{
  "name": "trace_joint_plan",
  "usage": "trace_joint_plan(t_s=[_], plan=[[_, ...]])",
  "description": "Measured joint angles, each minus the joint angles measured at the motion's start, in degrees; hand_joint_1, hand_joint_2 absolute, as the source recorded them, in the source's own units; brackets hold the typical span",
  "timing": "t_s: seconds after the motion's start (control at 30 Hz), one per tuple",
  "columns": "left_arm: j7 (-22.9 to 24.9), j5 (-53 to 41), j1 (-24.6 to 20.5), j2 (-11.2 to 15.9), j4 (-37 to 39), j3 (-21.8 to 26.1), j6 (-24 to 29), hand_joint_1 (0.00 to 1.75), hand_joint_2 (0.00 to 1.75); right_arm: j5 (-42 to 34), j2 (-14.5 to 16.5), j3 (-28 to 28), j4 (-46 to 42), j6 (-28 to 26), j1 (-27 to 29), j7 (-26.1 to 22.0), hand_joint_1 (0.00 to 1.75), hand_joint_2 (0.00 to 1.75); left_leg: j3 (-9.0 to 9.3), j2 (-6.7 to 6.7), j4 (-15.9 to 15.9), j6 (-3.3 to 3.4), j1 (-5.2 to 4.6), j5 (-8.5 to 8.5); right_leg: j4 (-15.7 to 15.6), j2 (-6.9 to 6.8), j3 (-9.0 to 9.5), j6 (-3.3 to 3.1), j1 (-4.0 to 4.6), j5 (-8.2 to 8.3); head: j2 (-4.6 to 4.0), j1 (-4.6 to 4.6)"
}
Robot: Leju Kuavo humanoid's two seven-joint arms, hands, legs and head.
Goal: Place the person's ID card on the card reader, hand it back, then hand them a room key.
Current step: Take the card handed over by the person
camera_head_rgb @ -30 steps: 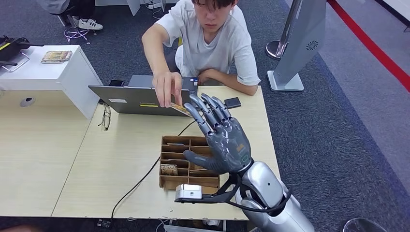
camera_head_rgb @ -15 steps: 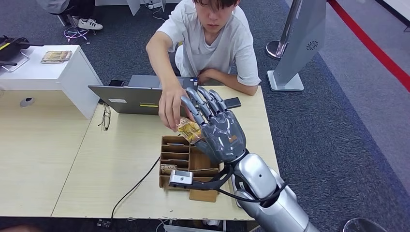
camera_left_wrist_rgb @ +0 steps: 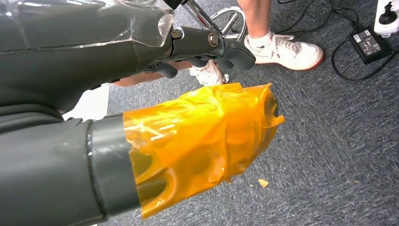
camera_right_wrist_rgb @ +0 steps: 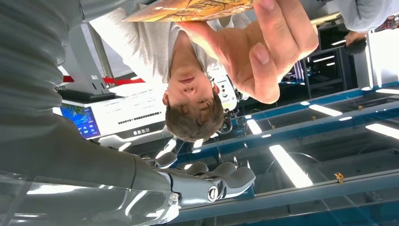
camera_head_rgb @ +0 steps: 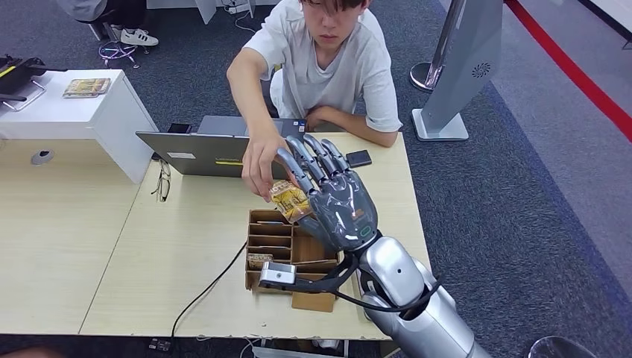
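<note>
My right hand point(camera_head_rgb: 335, 203) is raised over the table with its fingers spread and its back toward me. The person's hand point(camera_head_rgb: 261, 165) holds a yellow-brown ID card point(camera_head_rgb: 290, 200) against the palm side of that hand, by my thumb. In the right wrist view the person's fingers point(camera_right_wrist_rgb: 263, 52) pinch the card point(camera_right_wrist_rgb: 188, 8) while my fingers point(camera_right_wrist_rgb: 207, 179) stay straight and apart from it. A small black device point(camera_head_rgb: 358, 158), maybe the card reader, lies at the table's far edge. My left hand point(camera_left_wrist_rgb: 155, 94) hangs over the carpet, its thumb wrapped in orange tape, holding nothing.
Under my right hand a cardboard organiser point(camera_head_rgb: 279, 250) holds a card point(camera_head_rgb: 260, 261) in a front slot. An open laptop point(camera_head_rgb: 201, 153) and glasses point(camera_head_rgb: 162, 181) lie at the far left of the table point(camera_head_rgb: 179, 253). A black cable point(camera_head_rgb: 212, 283) crosses the tabletop.
The person's hand has brought the card from over the laptop down to my right palm. My right hand has shifted slightly left and toward it, fingers still spread.
</note>
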Motion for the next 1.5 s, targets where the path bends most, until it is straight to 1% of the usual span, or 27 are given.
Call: trace_joint_plan(t_s=[0.53, 0.57, 0.6, 0.63, 0.7, 0.77, 0.8, 0.87, 0.97, 1.5], plan=[[0.15, 0.0, -0.04, 0.02, 0.0, -0.01, 0.02, 0.0, 0.0, 0.0, 0.27, 0.07, 0.11, 0.09, -0.17, 0.02, 0.0, 1.75, 0.0, 0.0, 0.0, 0.0, 0.0, 0.0, 0.0, 0.0, 0.0, 0.0, 0.0, 0.0, 0.0, -0.01], [0.15, 0.0, -0.08, 0.03, 0.0, -0.01, 0.02, 0.0, 0.0, 0.0, 0.3, 0.07, 0.11, 0.09, -0.18, 0.02, 0.0, 1.75, 0.0, 0.0, 0.0, 0.0, 0.0, 0.0, 0.0, 0.0, 0.0, 0.0, 0.0, 0.0, 0.0, -0.01], [0.16, 0.0, -0.13, 0.03, 0.0, 0.0, 0.02, 0.0, 0.0, 0.0, 0.31, 0.08, 0.13, 0.09, -0.19, 0.02, 0.05, 1.75, 0.0, 0.0, 0.0, 0.0, 0.0, 0.0, 0.0, 0.0, 0.0, 0.0, 0.0, 0.0, 0.0, -0.01], [0.16, 0.0, -0.18, 0.04, 0.0, 0.0, 0.03, 0.0, 0.0, 0.0, 0.32, 0.08, 0.15, 0.09, -0.19, 0.02, 0.16, 1.75, 0.0, 0.0, 0.0, 0.0, 0.0, 0.0, 0.0, 0.0, 0.0, 0.0, 0.0, 0.0, 0.0, 0.0], [0.16, 0.0, -0.23, 0.06, 0.0, 0.0, 0.09, 0.0, 0.0, -0.03, 0.36, 0.1, 0.18, 0.1, -0.2, 0.01, 0.85, 1.75, 0.0, 0.0, 0.0, 0.0, 0.0, 0.0, 0.0, 0.01, 0.0, 0.0, 0.0, 0.0, 0.0, 0.0], [0.16, 0.01, -0.23, 0.07, 0.0, 0.0, 0.18, 0.0, 0.0, -0.11, 0.43, 0.13, 0.2, 0.11, -0.2, -0.03, 1.48, 1.75, 0.0, 0.0, 0.0, 0.0, 0.0, 0.0, 0.0, 0.01, 0.0, 0.0, 0.0, 0.0, 0.0, 0.0], [0.16, 0.01, -0.23, 0.07, 0.0, 0.0, 0.21, 0.0, 0.0, -0.14, 0.49, 0.13, 0.21, 0.14, -0.2, -0.06, 1.58, 1.75, 0.0, 0.0, 0.0, 0.0, 0.0, 0.0, 0.0, 0.01, 0.0, 0.0, 0.0, 0.0, 0.0, 0.01], [0.16, 0.01, -0.24, 0.07, 0.0, 0.0, 0.25, 0.0, 0.0, -0.16, 0.61, 0.15, 0.27, 0.22, -0.21, -0.16, 1.71, 1.75, 0.0, 0.0, 0.0, 0.0, 0.0, 0.0, 0.0, 0.01, 0.0, 0.0, 0.0, 0.0, 0.0, -0.01], [0.16, 0.0, -0.24, 0.07, 0.0, 0.02, 0.28, 0.0, 0.0, -0.17, 0.75, 0.18, 0.39, 0.27, -0.21, -0.29, 1.75, 1.75, 0.0, 0.0, 0.0, 0.0, 0.0, 0.0, 0.0, 0.01, -0.01, 0.0, 0.0, 0.0, 0.0, -0.01], [0.31, -0.26, -0.35, 0.11, 0.02, 0.04, 0.31, 0.0, 0.0, -0.37, 0.92, 0.38, 0.56, 0.35, -0.28, -0.69, 1.75, 1.75, 0.0, 0.0, 0.0, 0.0, 0.0, 0.0, 0.0, 0.0, 0.0, 0.0, 0.0, 0.0, 0.0, -0.01]])
